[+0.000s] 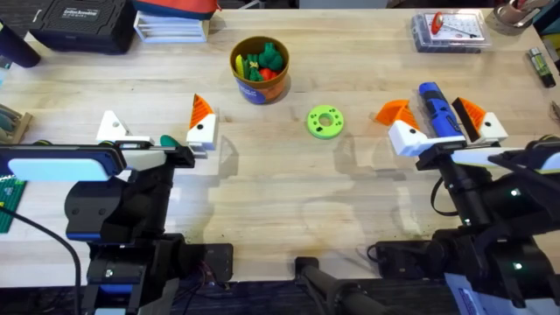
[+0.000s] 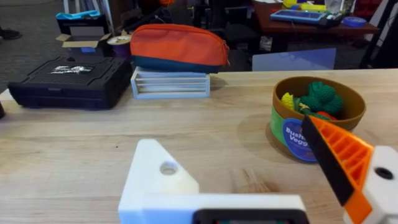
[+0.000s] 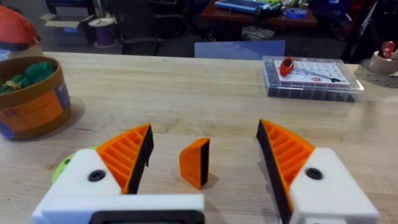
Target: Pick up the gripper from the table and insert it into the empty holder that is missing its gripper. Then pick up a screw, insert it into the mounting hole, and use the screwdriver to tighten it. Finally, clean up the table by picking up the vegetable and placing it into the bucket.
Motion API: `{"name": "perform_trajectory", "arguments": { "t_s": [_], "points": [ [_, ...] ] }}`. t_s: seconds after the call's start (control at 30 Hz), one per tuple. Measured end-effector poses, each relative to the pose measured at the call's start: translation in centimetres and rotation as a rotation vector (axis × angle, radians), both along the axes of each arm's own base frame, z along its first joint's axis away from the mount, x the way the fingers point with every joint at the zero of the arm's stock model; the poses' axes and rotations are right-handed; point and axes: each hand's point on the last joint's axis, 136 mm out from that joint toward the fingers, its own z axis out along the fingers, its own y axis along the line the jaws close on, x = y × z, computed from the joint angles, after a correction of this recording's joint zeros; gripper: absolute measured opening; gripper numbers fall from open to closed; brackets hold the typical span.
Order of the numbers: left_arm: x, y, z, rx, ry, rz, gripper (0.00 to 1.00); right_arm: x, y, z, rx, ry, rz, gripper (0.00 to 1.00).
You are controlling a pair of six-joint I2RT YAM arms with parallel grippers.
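Note:
My left gripper (image 1: 156, 129) (image 2: 230, 140) stands open over the table's left side. Its left finger is the bare white holder (image 1: 109, 127) (image 2: 163, 177); the other finger carries an orange ribbed pad (image 2: 342, 155). A small dark green vegetable (image 1: 167, 141) peeks out at its body. My right gripper (image 1: 433, 114) (image 3: 205, 130) is open, both fingers padded in orange. The loose orange finger pad (image 3: 196, 162) lies on the table between them. In the overhead view the blue screwdriver (image 1: 440, 109) shows between those fingers. The bucket (image 1: 260, 70) (image 2: 317, 118) (image 3: 28, 102) holds toy vegetables.
A lime green ring (image 1: 325, 122) (image 3: 62, 168) lies mid-table. A clear screw box (image 1: 448, 31) (image 3: 311, 74) sits at the back right. At the back left are a black case (image 1: 83, 22) (image 2: 68, 78) and an orange pouch (image 2: 177, 43) on a white box.

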Motion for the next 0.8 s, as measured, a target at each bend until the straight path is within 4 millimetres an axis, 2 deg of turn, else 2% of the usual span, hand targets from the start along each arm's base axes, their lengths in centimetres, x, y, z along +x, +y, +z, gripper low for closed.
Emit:
{"name": "perform_trajectory", "arguments": {
  "t_s": [0.43,0.6,0.7,0.8],
  "points": [
    [0.0,0.0,0.0,0.000,-0.001,0.000,0.987,0.0,-0.1,-0.1,-0.002,0.005,-0.003,0.994],
    [-0.1,0.0,0.4,0.000,0.003,0.002,0.987,-0.1,-0.1,-0.3,0.048,0.036,-0.013,0.994],
    [-0.6,0.5,2.2,0.001,0.015,0.028,0.987,-0.7,-0.2,-0.5,0.063,0.121,-0.018,0.994],
    [-1.5,1.1,5.2,0.003,0.055,0.065,0.987,-1.6,-0.3,0.8,0.069,0.210,-0.029,0.994]
  ]
}}
